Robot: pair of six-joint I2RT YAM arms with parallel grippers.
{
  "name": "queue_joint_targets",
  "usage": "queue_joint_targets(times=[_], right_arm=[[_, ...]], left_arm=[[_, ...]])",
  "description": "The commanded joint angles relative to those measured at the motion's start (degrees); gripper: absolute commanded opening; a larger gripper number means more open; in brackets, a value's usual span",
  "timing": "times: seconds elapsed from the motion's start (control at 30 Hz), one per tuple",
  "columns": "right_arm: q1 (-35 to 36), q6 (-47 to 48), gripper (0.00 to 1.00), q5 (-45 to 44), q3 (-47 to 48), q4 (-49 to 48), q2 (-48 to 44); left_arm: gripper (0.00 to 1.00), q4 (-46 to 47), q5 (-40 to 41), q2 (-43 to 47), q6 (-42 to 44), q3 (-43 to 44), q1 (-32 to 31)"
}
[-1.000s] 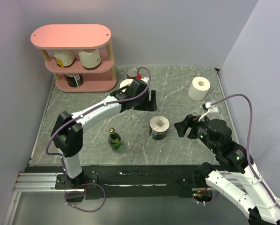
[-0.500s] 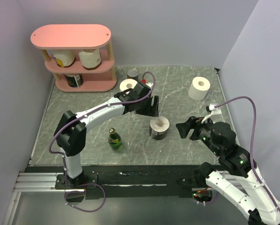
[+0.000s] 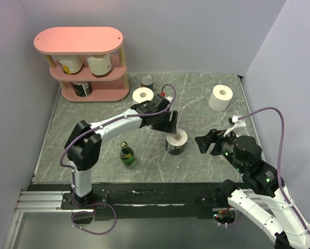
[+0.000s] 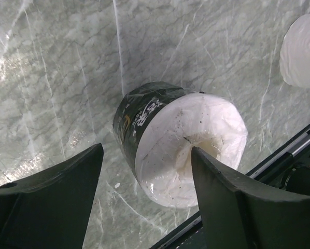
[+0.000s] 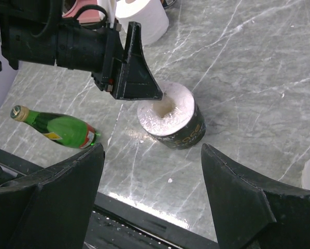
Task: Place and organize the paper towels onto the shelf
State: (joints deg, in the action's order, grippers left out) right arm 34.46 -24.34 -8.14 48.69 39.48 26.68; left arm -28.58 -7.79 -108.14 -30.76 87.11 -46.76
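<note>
A paper towel roll in a dark printed wrapper (image 3: pixel 176 141) (image 4: pixel 181 140) (image 5: pixel 171 116) stands on end mid-table. My left gripper (image 3: pixel 170 124) (image 4: pixel 147 150) hangs open just above it, one finger over its hollow core, the other outside its wall. My right gripper (image 3: pixel 202 141) (image 5: pixel 152 147) is open and empty, a little to the roll's right. Plain white rolls stand at the back centre (image 3: pixel 142 95) and back right (image 3: pixel 220 97). The pink shelf (image 3: pixel 77 41) at the back left holds two rolls (image 3: pixel 71 65) (image 3: pixel 99 65) on its middle tier and a dark one (image 3: pixel 81 89) below.
A green glass bottle (image 3: pixel 126 154) (image 5: pixel 54 127) stands on the table left of the dark roll. A small tin can (image 3: pixel 146 81) stands behind the centre white roll. Grey walls close in the back and both sides.
My left gripper has come down and shifted slightly toward the near edge, closer over the dark-wrapped roll. The right gripper has barely shifted.
</note>
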Motion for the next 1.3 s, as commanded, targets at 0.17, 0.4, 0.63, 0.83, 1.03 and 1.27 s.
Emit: queue_joint_targets(times=[0.17, 0.4, 0.63, 0.83, 1.03, 1.27], right_arm=[[-0.3, 0.6, 0.82, -1.3, -0.3, -1.0, -1.0], [-0.4, 0.5, 0.82, -1.2, -0.2, -1.0, -1.3], [-0.3, 0.5, 0.83, -1.3, 0.0, -0.8, -1.7], [-0.4, 0.1, 0.82, -0.8, 0.2, -0.9, -1.7], [-0.3, -0.1, 0.82, -0.5, -0.1, -1.1, -1.9], [-0.3, -0.6, 0.83, 0.7, -0.6, -2.0, -1.5]], left_arm=[[0.69, -1.4, 0.0, -2.7, 1.4, 1.5, -1.0], [0.42, -1.7, 1.3, -2.7, 0.6, 1.7, -1.0], [0.32, -7.3, 3.1, -1.9, -1.5, 8.7, 0.3], [0.29, -9.1, 1.7, 3.3, -3.4, 11.4, 8.3], [0.29, -4.7, -0.8, 15.0, -6.4, 0.9, 22.7], [0.29, 2.4, -4.0, 24.3, -11.2, -13.8, 43.1]])
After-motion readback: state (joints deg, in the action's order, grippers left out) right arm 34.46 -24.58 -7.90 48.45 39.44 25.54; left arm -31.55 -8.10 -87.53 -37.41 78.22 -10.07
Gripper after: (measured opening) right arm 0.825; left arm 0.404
